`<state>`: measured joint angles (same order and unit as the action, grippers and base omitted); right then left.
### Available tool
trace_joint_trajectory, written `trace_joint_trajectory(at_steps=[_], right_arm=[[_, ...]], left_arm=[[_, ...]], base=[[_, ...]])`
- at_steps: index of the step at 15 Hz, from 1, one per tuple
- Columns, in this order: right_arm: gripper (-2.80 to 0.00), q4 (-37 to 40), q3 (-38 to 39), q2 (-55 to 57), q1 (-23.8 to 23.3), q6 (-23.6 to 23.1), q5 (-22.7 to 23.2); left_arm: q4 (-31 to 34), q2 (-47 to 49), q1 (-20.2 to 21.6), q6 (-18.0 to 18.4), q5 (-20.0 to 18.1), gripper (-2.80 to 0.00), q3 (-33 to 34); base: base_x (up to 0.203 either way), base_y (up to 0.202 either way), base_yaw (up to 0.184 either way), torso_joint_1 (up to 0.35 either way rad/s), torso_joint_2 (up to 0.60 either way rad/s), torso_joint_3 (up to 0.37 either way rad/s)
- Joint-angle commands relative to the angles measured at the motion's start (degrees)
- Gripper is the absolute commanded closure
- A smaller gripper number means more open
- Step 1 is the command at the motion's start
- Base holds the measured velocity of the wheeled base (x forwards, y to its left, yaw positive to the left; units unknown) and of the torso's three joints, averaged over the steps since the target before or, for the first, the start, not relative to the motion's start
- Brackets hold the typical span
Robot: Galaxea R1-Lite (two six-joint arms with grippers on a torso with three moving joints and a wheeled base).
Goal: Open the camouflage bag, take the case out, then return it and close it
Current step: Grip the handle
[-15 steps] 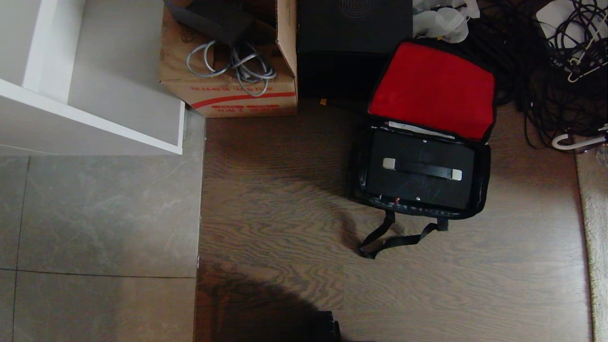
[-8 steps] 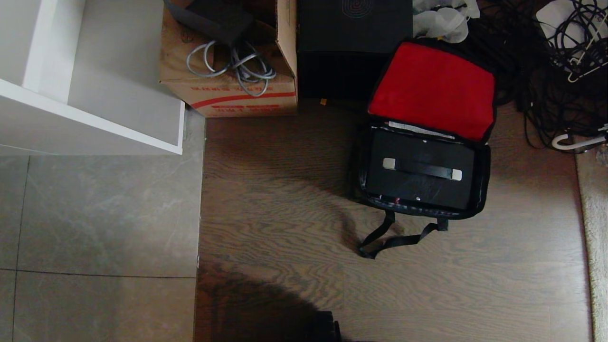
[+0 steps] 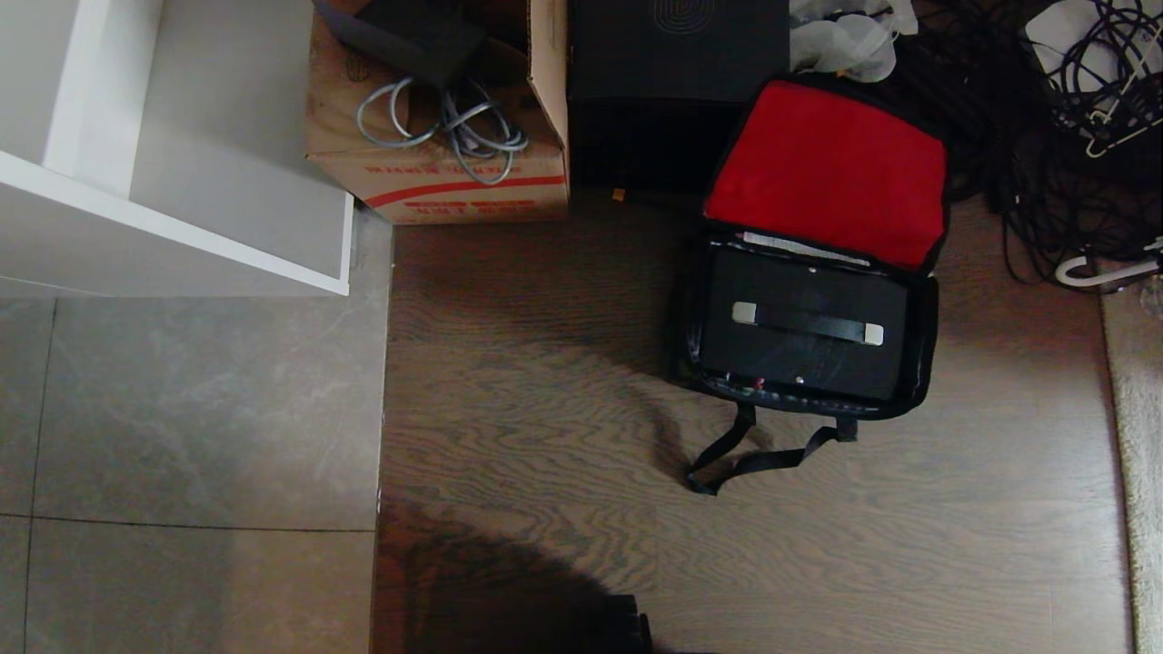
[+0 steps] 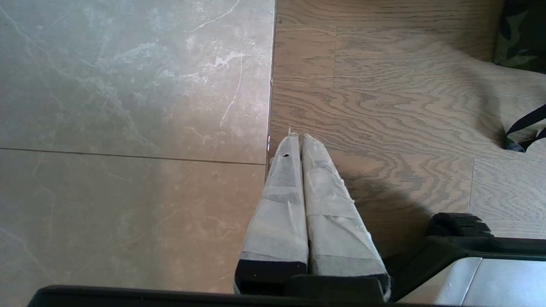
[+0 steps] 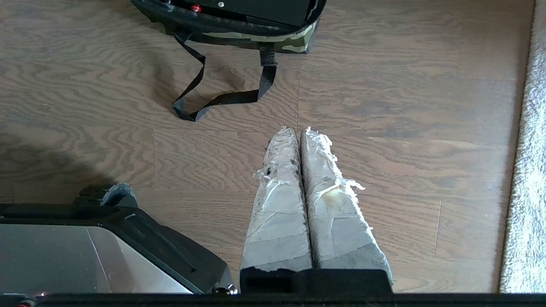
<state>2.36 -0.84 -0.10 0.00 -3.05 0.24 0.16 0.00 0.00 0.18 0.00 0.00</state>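
both tools, left tool (image 4: 300, 138) and right tool (image 5: 298, 132), pressed together over floor (image 3: 545, 363); camouflage bag (image 3: 922, 363) open, case (image 3: 804, 341) inside, bare boards beside it.

Dark wood-plank floor (image 3: 545, 381) fills the centre and right of the head view, meeting grey stone tiles (image 3: 182, 427) on the left. On the planks: the open camouflage bag (image 3: 925, 363) right of centre, a cardboard box (image 3: 436, 186) and a tall black box (image 3: 677, 54) along the top edge, tangled black cables (image 3: 1045, 163) upper right, and a pale rug (image 3: 1136, 454) at the right edge.

Cardboard box (image 3: 436, 173) with grey cables (image 3: 445, 118) — tall black box (image 3: 672, 82) beside it
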Motion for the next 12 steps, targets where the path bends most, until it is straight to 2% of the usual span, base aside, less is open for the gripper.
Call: trace_joint_trajectory(at_steps=[1,12], right_arm=[[0.00,0.01,-0.04,0.19,0.00,-0.03,0.02],[0.00,0.01,0.05,0.19,0.00,-0.03,0.02]], left_arm=[[0.02,0.09,0.00,-0.01,0.00,0.00,0.00],[0.02,0.09,0.00,-0.01,0.00,0.00,0.00]], base=[[0.000,0.000,0.000,0.000,0.00,0.000],[0.000,0.000,0.000,0.000,0.00,0.000]])
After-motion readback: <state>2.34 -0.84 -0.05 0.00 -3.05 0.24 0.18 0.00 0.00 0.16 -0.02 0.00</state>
